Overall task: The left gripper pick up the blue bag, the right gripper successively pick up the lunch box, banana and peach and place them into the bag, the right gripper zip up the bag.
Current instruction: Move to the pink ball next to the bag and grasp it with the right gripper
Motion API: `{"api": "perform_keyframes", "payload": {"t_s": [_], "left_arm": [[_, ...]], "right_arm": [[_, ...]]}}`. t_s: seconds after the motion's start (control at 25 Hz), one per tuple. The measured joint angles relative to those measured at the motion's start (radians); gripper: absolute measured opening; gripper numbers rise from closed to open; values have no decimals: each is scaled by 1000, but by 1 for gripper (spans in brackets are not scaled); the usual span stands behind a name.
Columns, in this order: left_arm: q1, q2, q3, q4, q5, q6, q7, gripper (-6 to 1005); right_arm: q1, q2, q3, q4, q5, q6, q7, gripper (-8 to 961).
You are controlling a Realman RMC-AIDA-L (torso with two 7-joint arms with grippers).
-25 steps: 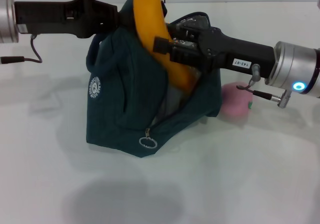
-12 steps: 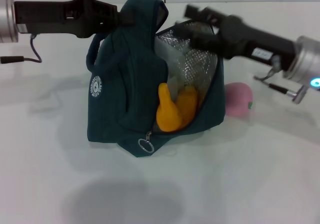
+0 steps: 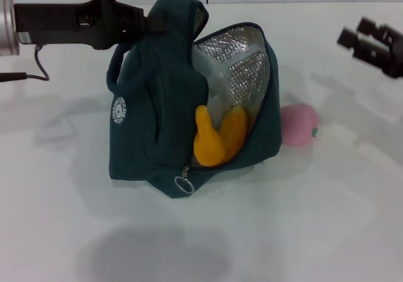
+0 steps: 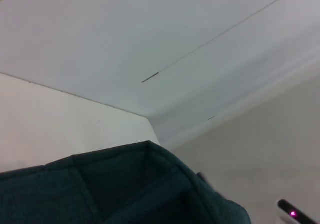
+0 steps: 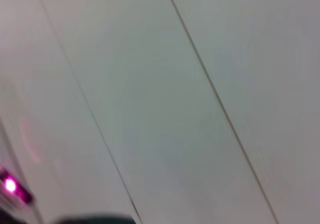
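Blue bag upright at mid-table, front flap gaping to bare silver lining, ring-pull zipper hanging at the lower front. Banana tucked inside, curved ends poking up through the opening. Peach on the table just beside the bag's right flank. Left gripper pinching the bag's raised top from the left. Right gripper aloft at the far right, well clear of the bag, fingers spread and empty.
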Motion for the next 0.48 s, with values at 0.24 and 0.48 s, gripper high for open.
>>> {"api": "perform_keyframes", "payload": {"t_s": [0.24,0.48], "left_arm": [[-2,-1,0,0,0,0,1,33],[-4,-1,0,0,0,0,0,33]], "right_arm": [[10,6,0,-5,-210,136,14,869],[76,50,0,-7,-427,252,28,840]]}}
